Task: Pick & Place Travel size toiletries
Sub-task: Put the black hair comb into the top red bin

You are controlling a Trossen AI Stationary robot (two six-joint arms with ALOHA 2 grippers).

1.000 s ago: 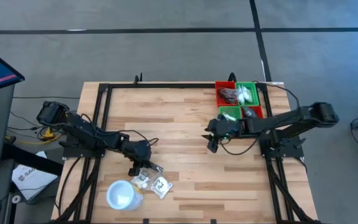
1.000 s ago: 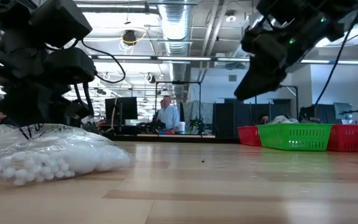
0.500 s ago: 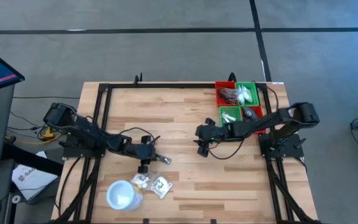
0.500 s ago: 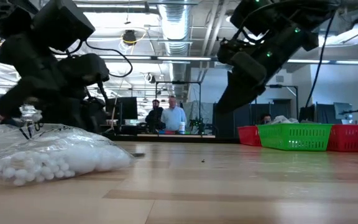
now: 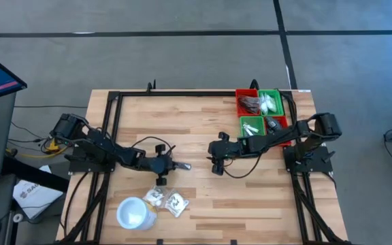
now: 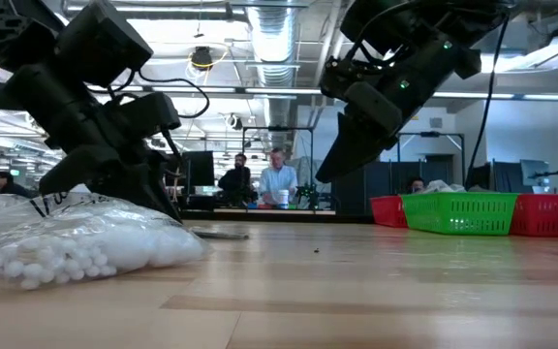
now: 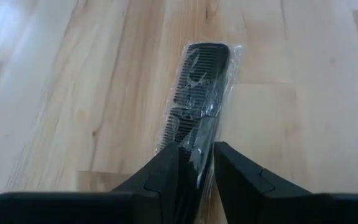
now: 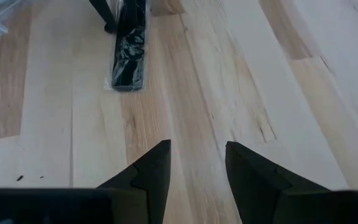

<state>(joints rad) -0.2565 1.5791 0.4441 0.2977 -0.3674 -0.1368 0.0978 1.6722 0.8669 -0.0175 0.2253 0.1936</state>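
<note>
Left hand (image 7: 195, 163) carried wrapped comb (image 7: 197, 93) centreward, pinching it, right hand (image 8: 196, 163) spread, no legible writing.

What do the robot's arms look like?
Both arms are black, built from chunky jointed pieces with thin black cables looping beside them. The left gripper and the right gripper each end in two dark, wedge-shaped fingers. Tiny green lights glow on the right arm.

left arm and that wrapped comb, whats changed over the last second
The left gripper has carried the wrapped black comb away from the sachets by the white cup, toward the table's middle, fingers shut on its end. The right gripper has come from beside the bins toward it, jaws open and empty. Sachets, cup and bins have not moved.
</note>
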